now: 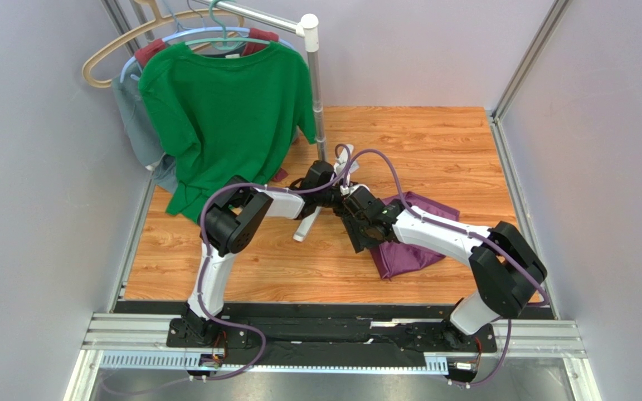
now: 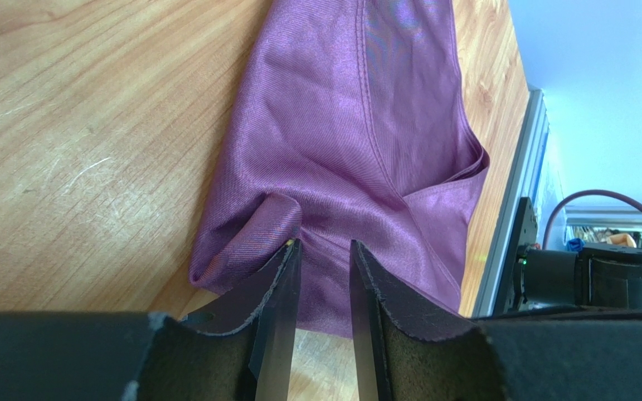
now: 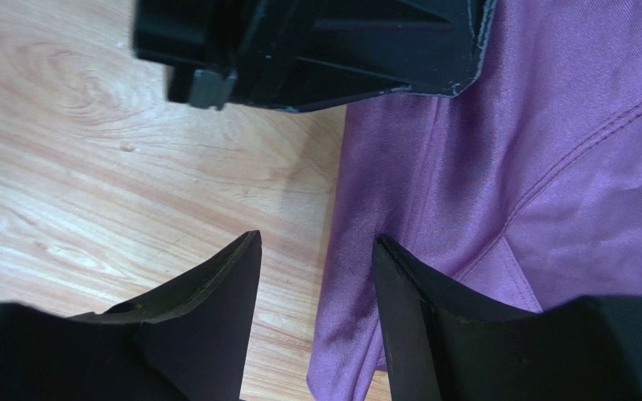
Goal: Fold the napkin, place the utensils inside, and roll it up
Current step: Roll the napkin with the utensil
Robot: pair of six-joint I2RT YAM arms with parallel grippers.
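Note:
The purple napkin (image 1: 412, 251) lies crumpled on the wooden table (image 1: 433, 142), right of centre. Both arms reach in over its left edge. In the left wrist view my left gripper (image 2: 326, 244) is open by a narrow gap, and its fingertips sit at a raised fold of the napkin (image 2: 341, 142). My right gripper (image 3: 316, 238) is open wider and straddles the napkin's (image 3: 508, 167) edge, one finger over wood and one over cloth. In the top view the left gripper (image 1: 351, 202) and right gripper (image 1: 364, 236) stand close together. The utensils are out of view.
A green T-shirt (image 1: 224, 109) hangs from a rack at the back left, beside the rack's metal pole (image 1: 316, 92). Maroon (image 1: 153, 52) and grey (image 1: 136, 125) garments hang behind it. Walls close in both sides. A metal rail (image 2: 508, 209) runs along the table's edge.

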